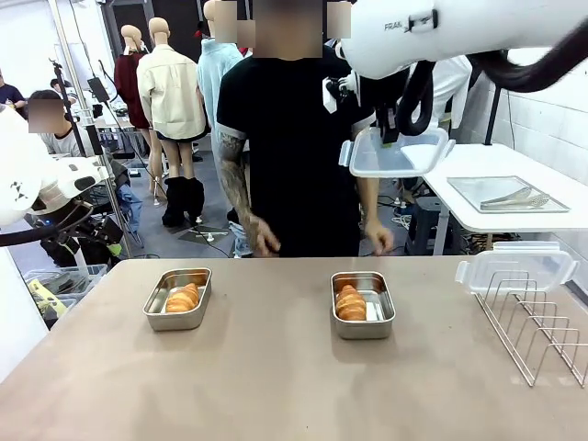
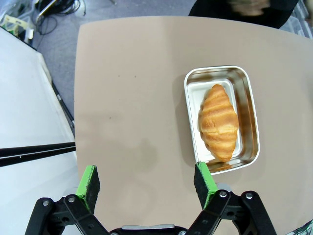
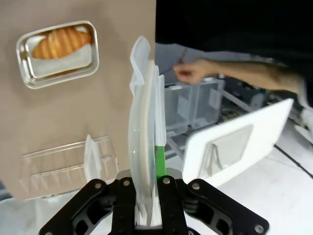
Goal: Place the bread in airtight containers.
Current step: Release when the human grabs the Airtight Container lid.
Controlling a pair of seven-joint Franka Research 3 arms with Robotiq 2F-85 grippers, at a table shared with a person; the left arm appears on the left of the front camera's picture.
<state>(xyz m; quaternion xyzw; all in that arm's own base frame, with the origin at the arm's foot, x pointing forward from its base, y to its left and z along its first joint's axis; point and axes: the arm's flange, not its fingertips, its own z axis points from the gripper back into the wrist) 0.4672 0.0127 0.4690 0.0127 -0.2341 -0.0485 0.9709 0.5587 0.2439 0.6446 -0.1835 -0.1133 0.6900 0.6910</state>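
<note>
Left wrist view showed the left fingers (image 2: 146, 182) spread wide over the bare beige counter (image 2: 132, 98), holding nothing, one green pad just beside a rectangular steel tin (image 2: 250, 112) containing a golden-brown croissant (image 2: 218, 122). The right fingers (image 3: 149, 159) pinched a clear plastic lid (image 3: 144, 98) raised high; in the front view their tips were hard to make out. A second croissant (image 1: 350, 302) lay in another tin (image 1: 363, 333).

The table (image 1: 276, 386) bears left tin (image 1: 175, 322), right tin (image 1: 364, 332), wire rack (image 1: 537, 322).
</note>
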